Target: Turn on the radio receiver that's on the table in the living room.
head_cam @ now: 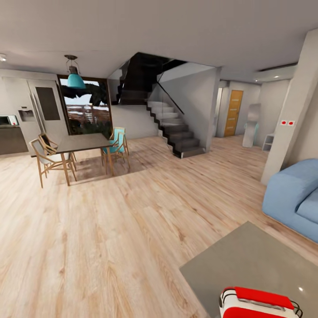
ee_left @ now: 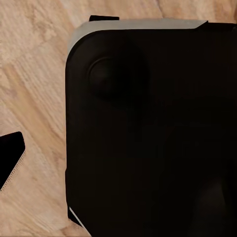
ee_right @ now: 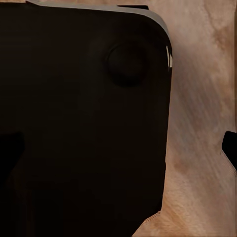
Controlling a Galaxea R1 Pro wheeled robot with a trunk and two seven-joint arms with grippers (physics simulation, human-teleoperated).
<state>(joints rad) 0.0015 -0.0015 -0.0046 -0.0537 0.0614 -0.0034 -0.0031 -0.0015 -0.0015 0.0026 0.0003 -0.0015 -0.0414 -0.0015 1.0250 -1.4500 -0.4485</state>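
The bright-red radio receiver (head_cam: 258,303) with its white band and thin wire handle stands on the near corner of the low glossy grey table (head_cam: 251,256), at the lower right of the head view. Only its top shows; its face and dial are cut off by the frame edge. In the left wrist view a dark finger (ee_left: 10,159) pokes in at the edge over wood floor. In the right wrist view a dark finger (ee_right: 230,148) does the same. The right wrist view also shows a second finger.
A light-blue sofa (head_cam: 293,198) sits right of the table. Far left stands a dark dining table (head_cam: 84,142) with chairs, and a staircase (head_cam: 176,132) rises at the back. Light wood floor (head_cam: 115,229) lies between. My black base (ee_left: 148,133) (ee_right: 84,123) takes up much of both wrist views.
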